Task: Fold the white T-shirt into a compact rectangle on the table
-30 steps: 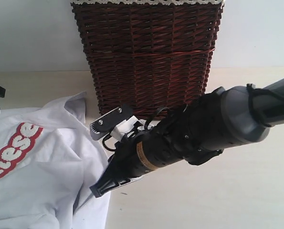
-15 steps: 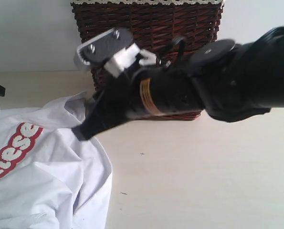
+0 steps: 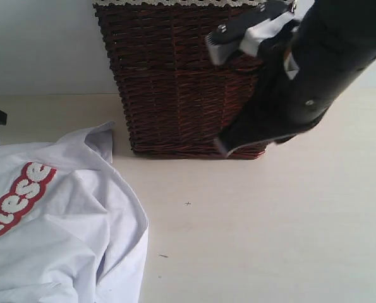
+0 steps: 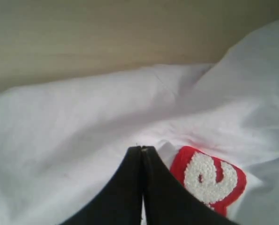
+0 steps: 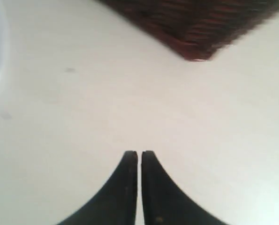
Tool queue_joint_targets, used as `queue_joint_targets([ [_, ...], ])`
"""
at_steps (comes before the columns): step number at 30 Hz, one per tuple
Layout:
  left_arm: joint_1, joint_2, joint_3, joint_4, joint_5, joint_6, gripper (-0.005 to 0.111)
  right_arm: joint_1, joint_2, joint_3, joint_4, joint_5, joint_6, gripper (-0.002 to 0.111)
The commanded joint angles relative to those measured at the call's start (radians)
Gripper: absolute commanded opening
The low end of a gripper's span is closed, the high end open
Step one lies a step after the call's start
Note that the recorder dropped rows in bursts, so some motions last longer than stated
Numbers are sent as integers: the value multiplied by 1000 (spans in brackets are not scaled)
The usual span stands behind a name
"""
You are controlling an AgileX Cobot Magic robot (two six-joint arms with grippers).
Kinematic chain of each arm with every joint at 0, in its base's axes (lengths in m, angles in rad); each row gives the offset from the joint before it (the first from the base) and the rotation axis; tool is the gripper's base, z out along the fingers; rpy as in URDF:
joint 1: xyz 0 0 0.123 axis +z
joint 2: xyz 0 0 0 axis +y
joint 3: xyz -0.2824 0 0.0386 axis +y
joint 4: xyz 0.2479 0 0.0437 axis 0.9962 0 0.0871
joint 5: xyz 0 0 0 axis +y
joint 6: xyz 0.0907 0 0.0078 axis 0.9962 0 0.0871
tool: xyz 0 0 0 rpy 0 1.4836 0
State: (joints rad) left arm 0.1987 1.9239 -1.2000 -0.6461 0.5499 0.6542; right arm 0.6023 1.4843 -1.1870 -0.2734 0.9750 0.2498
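The white T-shirt (image 3: pixel 55 227) lies rumpled on the table (image 3: pixel 270 240) at the lower left, with red-outlined fuzzy letters (image 3: pixel 17 199) showing. In the left wrist view my left gripper (image 4: pixel 141 148) is shut, its tips well above the shirt's white cloth (image 4: pixel 73 126) beside a red letter (image 4: pixel 207 178); nothing shows between the jaws. My right gripper (image 3: pixel 221 146) hangs shut and empty in front of the basket, well clear of the shirt. In the right wrist view the right gripper (image 5: pixel 139 153) points at bare tabletop (image 5: pixel 83 117).
A dark brown wicker basket (image 3: pixel 175 76) stands at the back of the table; its corner (image 5: pixel 200 23) appears in the right wrist view. The thick black right arm (image 3: pixel 327 57) crosses the upper right. Bare table spreads right of the shirt.
The right arm has lifted away from the shirt's right edge and swung up and to the right, now in front of the basket. The shirt lies as before.
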Motion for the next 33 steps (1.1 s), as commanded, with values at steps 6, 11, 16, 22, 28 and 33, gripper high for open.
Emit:
queue_joint_targets([
  [6,-2,-4,0,-45,3,-4,0,279,167,134,241,-359,-145,20],
  [11,-2,-4,0,-49,-7,-4,0,350,313,134,231,-407,-117,48],
  [16,-2,-4,0,-49,-7,-4,0,382,391,100,237,-482,-117,50],
  [22,-2,-4,0,-49,-7,-4,0,387,402,51,258,-482,-117,50],
  [28,-2,-4,0,-49,-7,-4,0,389,463,51,273,-464,-117,50],
  [33,-2,-4,0,-49,-7,-2,0,410,496,51,262,-468,-117,50],
])
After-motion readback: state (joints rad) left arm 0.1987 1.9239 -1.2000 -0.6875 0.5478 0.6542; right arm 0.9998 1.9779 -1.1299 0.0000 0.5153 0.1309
